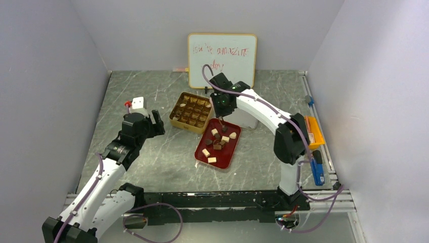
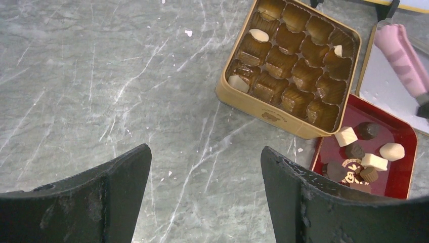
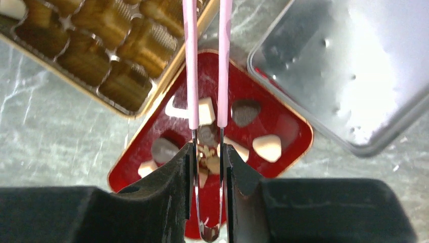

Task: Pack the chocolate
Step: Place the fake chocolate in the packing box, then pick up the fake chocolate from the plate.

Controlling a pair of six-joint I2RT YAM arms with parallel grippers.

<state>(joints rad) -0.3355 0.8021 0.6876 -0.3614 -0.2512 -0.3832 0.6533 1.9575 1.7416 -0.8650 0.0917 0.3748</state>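
Several pieces of chocolate [image 1: 217, 139], dark, brown and cream, lie on a red tray [image 1: 202, 157]. A gold tin [image 1: 174, 120] with brown compartments stands to its left. A few cream pieces [image 2: 259, 34] sit in the tin [image 2: 263, 109]. My right gripper [image 3: 208, 152] is shut on pink tweezers [image 3: 191, 76] and hangs over the tray's [image 3: 283, 126] far end. The tweezers' arms stand slightly apart above the chocolate [image 3: 266, 147], and their metal tips are in view. Left of the tin, my left gripper [image 2: 206, 152] is open over bare table, holding nothing.
A silver lid [image 3: 344, 76] lies right of the tin, touching the tray's far corner. A whiteboard [image 1: 222, 59] leans on the back wall. A white block [image 1: 137, 105] is part of the left arm's wrist. Orange [image 1: 313, 131] and blue [image 1: 317, 169] items lie along the right edge.
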